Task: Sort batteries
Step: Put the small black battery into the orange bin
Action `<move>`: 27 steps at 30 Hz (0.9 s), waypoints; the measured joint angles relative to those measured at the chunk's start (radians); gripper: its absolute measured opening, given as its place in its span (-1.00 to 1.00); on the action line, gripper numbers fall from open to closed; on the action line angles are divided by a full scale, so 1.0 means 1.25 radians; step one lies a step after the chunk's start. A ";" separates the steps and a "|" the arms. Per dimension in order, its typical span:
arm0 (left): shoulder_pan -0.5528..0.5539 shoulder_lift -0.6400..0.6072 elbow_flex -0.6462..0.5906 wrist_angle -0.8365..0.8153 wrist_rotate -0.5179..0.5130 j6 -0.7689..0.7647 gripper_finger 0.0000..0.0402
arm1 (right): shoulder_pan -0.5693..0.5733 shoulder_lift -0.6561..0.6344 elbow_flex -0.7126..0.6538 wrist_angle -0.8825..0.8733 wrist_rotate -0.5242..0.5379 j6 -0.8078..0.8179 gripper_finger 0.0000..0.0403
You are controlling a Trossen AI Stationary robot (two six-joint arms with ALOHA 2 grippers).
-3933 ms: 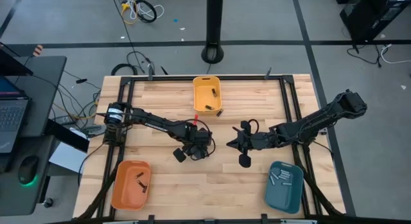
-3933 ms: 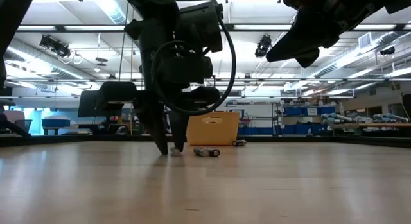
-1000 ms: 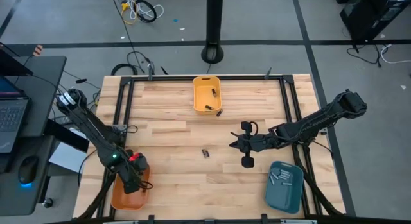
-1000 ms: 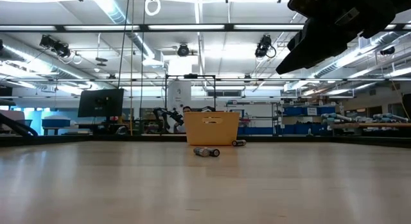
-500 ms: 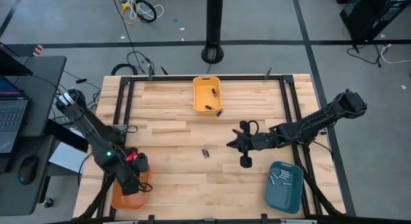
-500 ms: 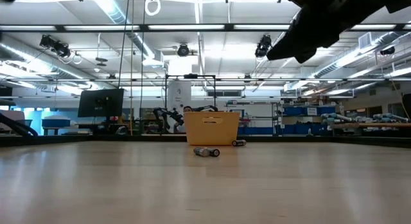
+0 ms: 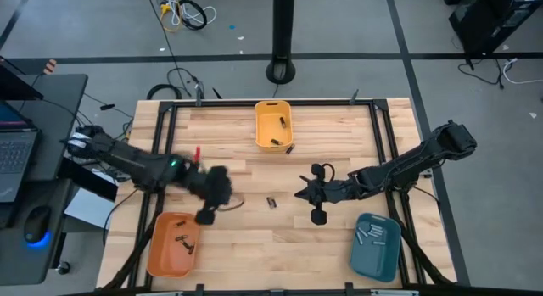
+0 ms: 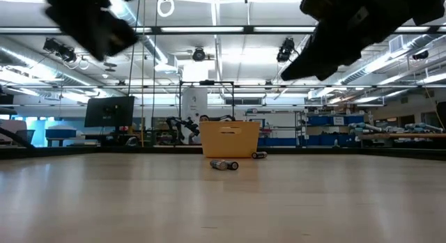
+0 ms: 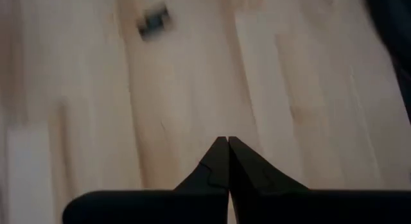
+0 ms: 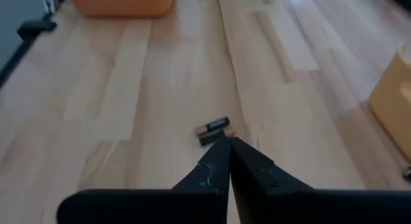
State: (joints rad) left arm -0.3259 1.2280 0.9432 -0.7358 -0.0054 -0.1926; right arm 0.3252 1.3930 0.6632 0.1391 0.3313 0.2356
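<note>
Three bins mark out where the batteries go: a yellow bin [image 7: 273, 125] at the far edge of the counter [image 7: 254, 245], an orange bin [image 7: 172, 244] at the near left corner and a teal bin [image 7: 376, 246] at the near right, each already holding a few. That layout suggests one kind per bin, with the middle kept as the picking ground.

Only a little is left out there — two loose batteries lie on the bare wood between the two arms, and another battery [image 7: 289, 148] rests just beside the yellow bin's near corner.

The left gripper [image 7: 212, 203] hangs above the counter just beyond the orange bin, jaws clenched on nothing in the left wrist view; the loose pair [image 9: 154, 22] shows well ahead of its tips. The right gripper [image 7: 307, 196] also has its jaws pressed together and empty, but it sits much closer: the two loose batteries lie just ahead of its tips. By that, the right arm looks better placed to take them — though its jaws must part first.
</note>
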 joint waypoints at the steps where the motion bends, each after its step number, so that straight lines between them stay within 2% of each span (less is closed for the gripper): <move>1: 0.040 0.011 0.000 0.031 0.030 0.048 -0.98 | 0.000 0.011 0.000 0.002 0.000 0.000 -0.89; 6: 0.211 0.097 0.000 0.126 0.154 0.250 -0.99 | 0.000 0.046 0.000 0.001 0.000 0.013 -0.92; 10: 0.278 0.199 0.013 0.172 0.210 0.392 -0.99 | 0.008 0.049 0.000 -0.013 0.000 0.019 -0.94; 16: 0.288 0.356 0.123 0.178 0.220 0.545 -0.98 | 0.017 0.037 0.000 -0.036 0.013 0.022 -0.93; 20: 0.289 0.460 0.225 0.118 0.285 0.630 -0.98 | 0.017 0.036 0.000 -0.038 0.013 0.028 -0.94; 27: 0.289 0.604 0.340 0.080 0.262 0.657 -0.91 | 0.026 0.036 0.000 -0.040 0.015 0.046 -0.93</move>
State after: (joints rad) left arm 0.0357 1.9834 1.3686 -0.6361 0.3225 0.6282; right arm 0.3580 1.4380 0.6628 0.0891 0.3504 0.2927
